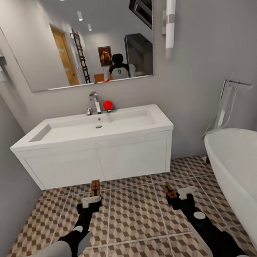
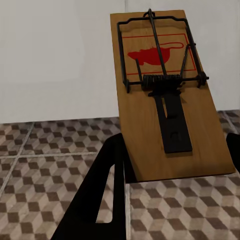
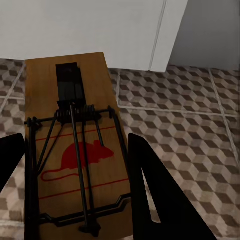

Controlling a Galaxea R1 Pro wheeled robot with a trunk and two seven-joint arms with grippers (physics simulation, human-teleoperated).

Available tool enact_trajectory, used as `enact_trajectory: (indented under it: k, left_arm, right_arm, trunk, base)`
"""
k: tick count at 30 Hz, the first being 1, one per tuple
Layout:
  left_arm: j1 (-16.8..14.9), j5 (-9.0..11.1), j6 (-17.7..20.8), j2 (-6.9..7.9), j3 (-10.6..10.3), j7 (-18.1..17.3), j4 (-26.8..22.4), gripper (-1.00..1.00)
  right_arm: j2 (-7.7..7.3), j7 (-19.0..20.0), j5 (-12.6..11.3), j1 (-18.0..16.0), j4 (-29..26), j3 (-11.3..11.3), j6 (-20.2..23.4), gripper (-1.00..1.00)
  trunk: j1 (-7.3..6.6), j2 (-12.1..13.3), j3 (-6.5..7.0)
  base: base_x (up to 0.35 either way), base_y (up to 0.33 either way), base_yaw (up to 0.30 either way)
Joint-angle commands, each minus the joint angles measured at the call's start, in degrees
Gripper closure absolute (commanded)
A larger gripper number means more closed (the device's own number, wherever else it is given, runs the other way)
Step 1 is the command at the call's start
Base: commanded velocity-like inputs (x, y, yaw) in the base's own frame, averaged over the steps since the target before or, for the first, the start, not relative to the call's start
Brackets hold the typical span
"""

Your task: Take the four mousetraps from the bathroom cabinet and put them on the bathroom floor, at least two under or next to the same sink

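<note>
Left claw (image 1: 93,199) clamps a mousetrap (image 1: 96,187), right claw (image 1: 180,197) clamps another mousetrap (image 1: 168,188); both above bathroom floor (image 1: 133,221) facing white sink unit (image 1: 94,143).

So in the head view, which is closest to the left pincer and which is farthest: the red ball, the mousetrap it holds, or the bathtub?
1. The mousetrap, held in the left pincer.
2. The red ball, up on the sink's back edge, beside the tap.
3. The bathtub, far over on the right side.

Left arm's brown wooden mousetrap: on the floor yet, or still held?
Held. The brown wooden mousetrap sits between the left gripper fingers, tilted clear above the cube-patterned tile floor.
</note>
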Motion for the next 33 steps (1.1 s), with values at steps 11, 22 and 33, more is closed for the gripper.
enact_trajectory:
  k: [11,22,33]
  left_arm:
    - [-0.03,-0.01,-0.09,0.07,-0.49,0.6,-0.2,1.0]
    - [-0.02,-0.01,-0.09,0.07,-0.49,0.6,-0.2,1.0]
    - [0.0,0.02,-0.03,0.07,-0.49,0.6,-0.2,1.0]
  right_arm:
    - [0.15,-2.81,0.25,-3.48,-1.34,0.14,3.52,1.0]
    - [0.32,-4.05,0.43,-6.19,-1.3,0.15,6.58,1.0]
    - [1.22,-4.21,1.92,-6.27,-0.72,0.41,-1.01,1.0]
  trunk:
    - [2.42,-4.45,-2.03]
    - [4.83,-8.86,-4.01]
    - [7.25,-13.27,-5.98]
  base:
    - [0.0,0.0,0.0]
    - [0.0,0.0,0.0]
    - [0.0,0.0,0.0]
